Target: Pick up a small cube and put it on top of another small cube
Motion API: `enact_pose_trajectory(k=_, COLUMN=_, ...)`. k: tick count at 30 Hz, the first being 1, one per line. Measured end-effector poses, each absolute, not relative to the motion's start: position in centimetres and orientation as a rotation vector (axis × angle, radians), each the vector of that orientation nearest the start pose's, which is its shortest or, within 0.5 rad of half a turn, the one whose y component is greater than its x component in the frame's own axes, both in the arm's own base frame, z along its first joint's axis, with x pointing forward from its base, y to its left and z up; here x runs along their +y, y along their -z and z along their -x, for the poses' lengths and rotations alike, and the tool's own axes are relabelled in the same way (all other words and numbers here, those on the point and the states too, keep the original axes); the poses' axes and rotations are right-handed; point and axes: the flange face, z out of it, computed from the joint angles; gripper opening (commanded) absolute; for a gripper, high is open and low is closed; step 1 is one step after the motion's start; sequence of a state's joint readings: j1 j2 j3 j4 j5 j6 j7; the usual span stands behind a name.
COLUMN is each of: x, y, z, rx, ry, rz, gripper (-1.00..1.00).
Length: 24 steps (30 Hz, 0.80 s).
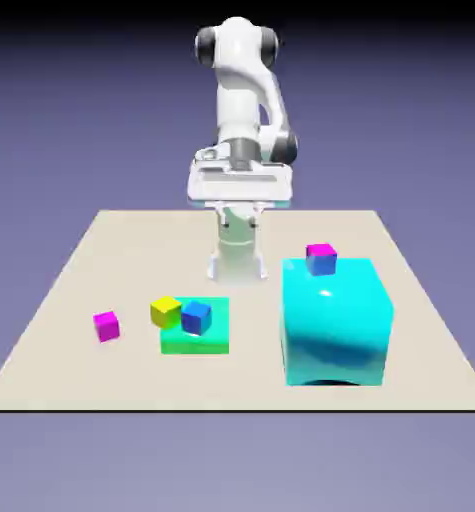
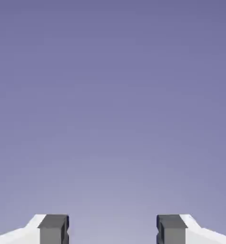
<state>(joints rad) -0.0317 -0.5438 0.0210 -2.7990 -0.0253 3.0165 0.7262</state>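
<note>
Hovering high above the far edge of the table, my claw hangs released with nothing between its tips; in the hand view the two grey fingertips stand well apart at the bottom edge, and only the plain blue-violet backdrop fills the gap and everything above them

Down on the table, the small magenta cube sits alone toward the exterior view's left, well apart from me and from the other pieces. To its right lies a flat green block, with a small yellow cube at its far-left corner and a small blue cube resting on top of it, the two just beside each other; whether the yellow one stands on the green block or on the table next to it, I cannot tell

Further toward the exterior view's right stands a large cyan block, glossy and much bigger than anything else here. On its top, near the far-left corner, rests a small cube with a magenta top and blue sides
</note>
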Motion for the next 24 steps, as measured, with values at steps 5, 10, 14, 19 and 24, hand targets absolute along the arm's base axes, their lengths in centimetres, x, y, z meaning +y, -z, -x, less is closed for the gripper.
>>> enact_pose_trajectory(k=5, x=-3.5, y=-41.5, z=-41.1, rx=0.934, ry=0.932, rz=2.786, gripper=0.00)
enact_pose_trajectory(k=10, x=-7.4, y=-37.7, z=-42.1, rx=0.911, ry=0.762, rz=3.002, gripper=0.00)
enact_pose_trajectory(k=14, x=-10.7, y=-34.5, z=-42.2, rx=0.880, ry=0.584, rz=3.144, gripper=0.00)
enact_pose_trajectory(k=19, x=-14.9, y=-30.7, z=-41.7, rx=0.824, ry=0.331, rz=3.273, gripper=0.00)
enact_pose_trajectory(k=24, x=-19.3, y=-27.0, z=-40.3, rx=0.764, ry=0.068, rz=3.341, gripper=0.00)
